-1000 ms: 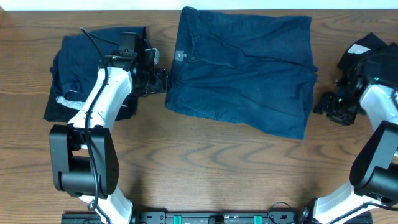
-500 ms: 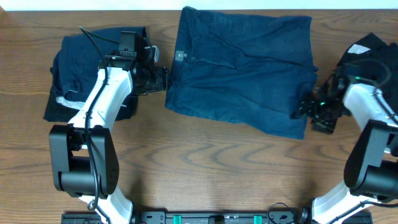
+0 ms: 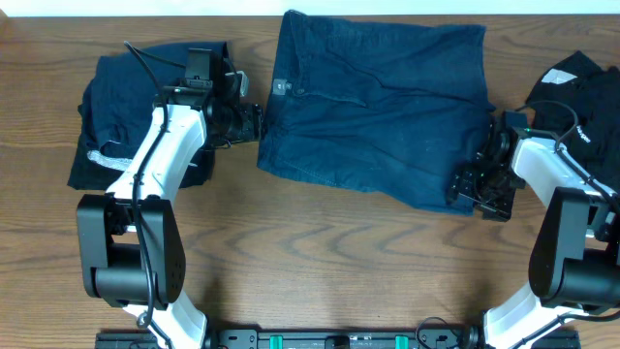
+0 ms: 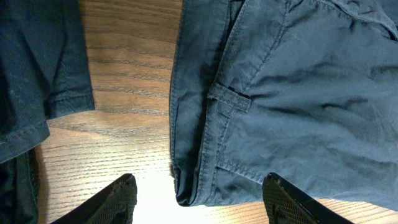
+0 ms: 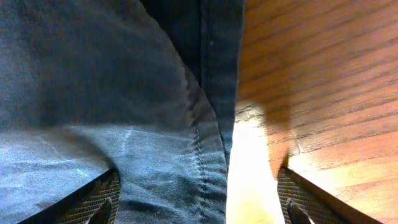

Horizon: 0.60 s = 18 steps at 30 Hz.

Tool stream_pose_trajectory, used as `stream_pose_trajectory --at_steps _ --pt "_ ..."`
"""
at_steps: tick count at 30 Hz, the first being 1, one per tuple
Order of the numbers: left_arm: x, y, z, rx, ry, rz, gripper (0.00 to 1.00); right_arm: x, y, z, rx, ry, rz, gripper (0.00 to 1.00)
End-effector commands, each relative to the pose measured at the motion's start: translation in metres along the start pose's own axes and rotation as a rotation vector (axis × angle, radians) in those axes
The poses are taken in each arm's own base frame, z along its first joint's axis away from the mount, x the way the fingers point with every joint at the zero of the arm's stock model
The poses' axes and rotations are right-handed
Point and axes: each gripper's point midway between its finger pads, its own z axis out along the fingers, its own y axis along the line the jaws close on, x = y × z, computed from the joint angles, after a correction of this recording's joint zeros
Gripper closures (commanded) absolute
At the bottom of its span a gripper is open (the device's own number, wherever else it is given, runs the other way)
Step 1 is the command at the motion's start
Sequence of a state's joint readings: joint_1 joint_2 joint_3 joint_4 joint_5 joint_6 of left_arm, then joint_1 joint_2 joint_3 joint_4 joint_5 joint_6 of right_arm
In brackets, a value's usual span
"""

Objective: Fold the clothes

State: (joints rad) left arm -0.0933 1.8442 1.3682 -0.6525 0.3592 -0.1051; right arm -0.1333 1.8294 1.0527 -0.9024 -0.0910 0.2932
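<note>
The right end effector [image 3: 477, 188], released, straddles the 4 o'clock hem corner of the wide navy-blue fabric shorts [image 3: 378, 107].

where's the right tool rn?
Overhead, right side: the right tool is at the lower-right hem corner of the navy shorts, open and straddling the hem edge. A black garment lies just beyond it, further right.
</note>
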Motion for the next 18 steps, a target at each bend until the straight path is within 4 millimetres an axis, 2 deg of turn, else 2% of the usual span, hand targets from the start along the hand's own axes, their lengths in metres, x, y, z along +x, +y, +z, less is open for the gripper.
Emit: stream_pose_trajectory --at_steps 1,2,5,6,10,16,18 --pt "0.003 0.005 0.003 -0.010 0.012 -0.014 0.34 0.006 -0.003 0.011 0.013 0.006 0.015 0.29" --pt "0.003 0.005 0.003 -0.010 0.013 -0.014 0.34 0.006 -0.004 0.012 0.016 0.001 0.017 0.37" --pt "0.006 0.005 0.003 -0.012 0.023 -0.017 0.34 0.003 -0.009 0.012 0.024 -0.005 0.028 0.70" --pt "0.007 0.005 0.003 -0.013 0.029 -0.019 0.33 0.002 -0.013 0.012 0.033 -0.008 0.036 0.76" --pt "0.014 0.006 0.003 -0.017 0.055 -0.027 0.33 -0.008 -0.031 0.007 0.070 -0.039 0.082 0.79" --pt "0.017 0.001 0.004 -0.014 0.065 -0.017 0.34 -0.046 -0.055 -0.014 0.027 -0.136 0.190 0.90" --pt "0.018 -0.002 0.005 -0.012 0.067 -0.009 0.33 -0.054 -0.061 -0.019 0.017 -0.161 0.210 0.91"
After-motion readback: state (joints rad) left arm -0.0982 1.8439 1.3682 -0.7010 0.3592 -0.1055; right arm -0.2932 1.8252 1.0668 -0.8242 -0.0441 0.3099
